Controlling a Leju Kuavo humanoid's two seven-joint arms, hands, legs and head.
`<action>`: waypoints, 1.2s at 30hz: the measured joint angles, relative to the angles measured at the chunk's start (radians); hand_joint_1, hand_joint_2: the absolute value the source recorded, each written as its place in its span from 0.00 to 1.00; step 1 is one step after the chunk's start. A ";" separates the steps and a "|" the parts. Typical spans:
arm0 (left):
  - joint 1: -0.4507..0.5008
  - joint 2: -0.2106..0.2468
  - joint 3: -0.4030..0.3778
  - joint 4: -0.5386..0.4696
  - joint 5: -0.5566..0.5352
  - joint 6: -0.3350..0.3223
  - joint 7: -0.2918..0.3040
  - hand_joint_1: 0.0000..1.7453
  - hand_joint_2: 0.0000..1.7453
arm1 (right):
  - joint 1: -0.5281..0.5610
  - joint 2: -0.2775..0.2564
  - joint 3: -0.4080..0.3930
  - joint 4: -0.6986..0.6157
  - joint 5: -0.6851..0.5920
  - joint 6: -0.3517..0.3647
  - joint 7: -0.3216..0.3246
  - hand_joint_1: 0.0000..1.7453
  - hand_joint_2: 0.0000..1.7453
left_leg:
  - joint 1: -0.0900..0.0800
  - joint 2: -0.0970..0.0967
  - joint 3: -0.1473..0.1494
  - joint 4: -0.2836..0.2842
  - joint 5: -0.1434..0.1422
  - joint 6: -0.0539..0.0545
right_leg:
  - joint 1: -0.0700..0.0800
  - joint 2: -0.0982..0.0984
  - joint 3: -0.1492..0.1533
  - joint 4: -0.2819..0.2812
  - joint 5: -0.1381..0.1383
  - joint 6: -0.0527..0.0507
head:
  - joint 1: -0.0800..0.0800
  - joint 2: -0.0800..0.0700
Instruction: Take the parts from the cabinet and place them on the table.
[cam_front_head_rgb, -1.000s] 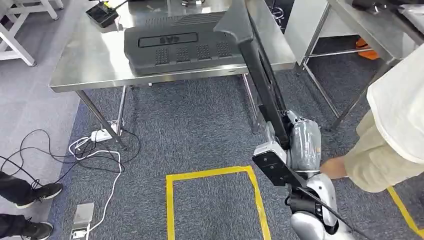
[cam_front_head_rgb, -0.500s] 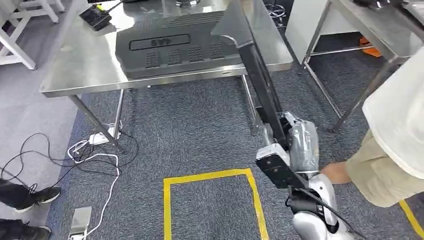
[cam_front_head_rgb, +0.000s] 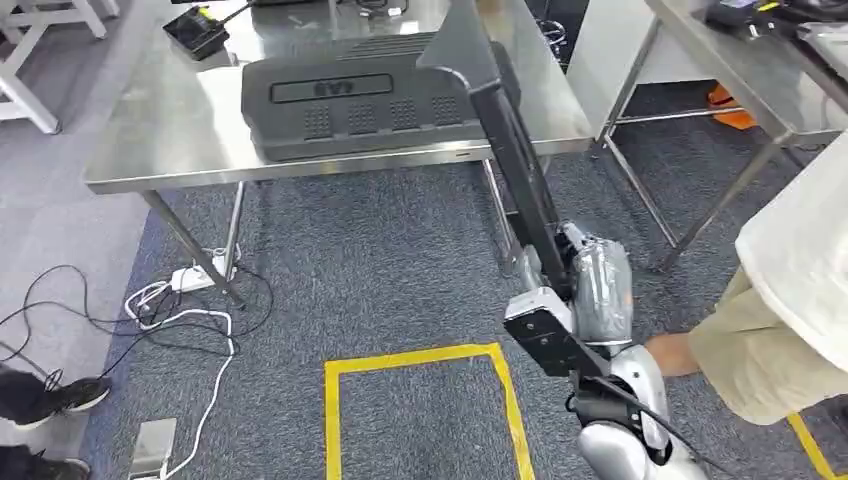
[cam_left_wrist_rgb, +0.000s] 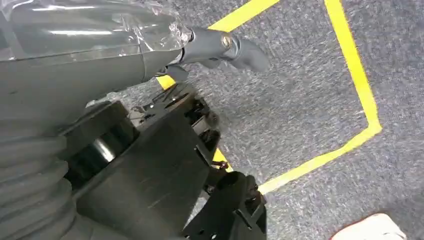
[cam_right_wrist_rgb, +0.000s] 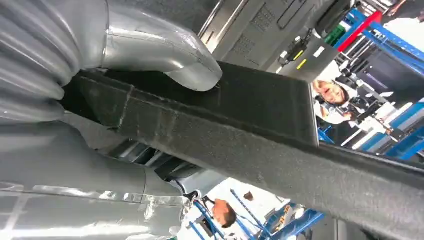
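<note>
A long black felt-faced panel (cam_front_head_rgb: 512, 160) stands on end, its top corner leaning over the steel table (cam_front_head_rgb: 160, 130). My right hand (cam_front_head_rgb: 592, 290), wrapped in clear film, grips the panel's lower part beside my body. In the right wrist view the grey thumb (cam_right_wrist_rgb: 187, 67) presses on the panel's (cam_right_wrist_rgb: 240, 115) dark face. A second black part (cam_front_head_rgb: 350, 100), wide and ribbed with vent holes, lies flat on the table. My left hand (cam_left_wrist_rgb: 150, 45) hangs over the carpet with a dark finger (cam_left_wrist_rgb: 225, 45) stretched out and nothing in it.
A person in light clothes (cam_front_head_rgb: 790, 290) stands close at my right, a bare leg near my right arm. A second steel table (cam_front_head_rgb: 740, 70) is at the back right. Yellow floor tape (cam_front_head_rgb: 420, 355), loose cables (cam_front_head_rgb: 170, 300) and a black device (cam_front_head_rgb: 195, 30) on the table.
The whole picture has shifted a little, so the camera moved. My right hand holds the panel the same way. The person at my right has drawn back slightly.
</note>
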 joint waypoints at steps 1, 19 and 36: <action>0.000 0.000 0.000 0.000 0.000 0.000 0.000 0.00 1.00 | 0.002 0.000 0.000 0.000 0.000 0.000 0.000 1.00 1.00 | -0.001 0.000 0.000 0.002 -0.002 0.003 | 0.001 0.000 -0.042 0.078 -0.030 0.002 | 0.006 0.000; 0.001 -0.001 0.000 0.000 -0.001 -0.003 0.003 0.00 1.00 | 0.001 -0.003 0.005 0.001 0.000 0.010 -0.002 1.00 1.00 | 0.015 -0.002 -0.134 0.311 -0.135 -0.067 | -0.004 -0.003 0.046 -0.146 0.107 -0.039 | 0.000 0.000; -0.002 -0.003 0.000 0.000 0.000 0.000 0.014 0.00 1.00 | 0.008 -0.001 0.005 0.001 0.005 0.043 -0.013 1.00 1.00 | 0.001 0.000 0.007 0.013 -0.019 -0.002 | -0.002 -0.001 -0.033 0.011 0.071 0.001 | 0.032 0.000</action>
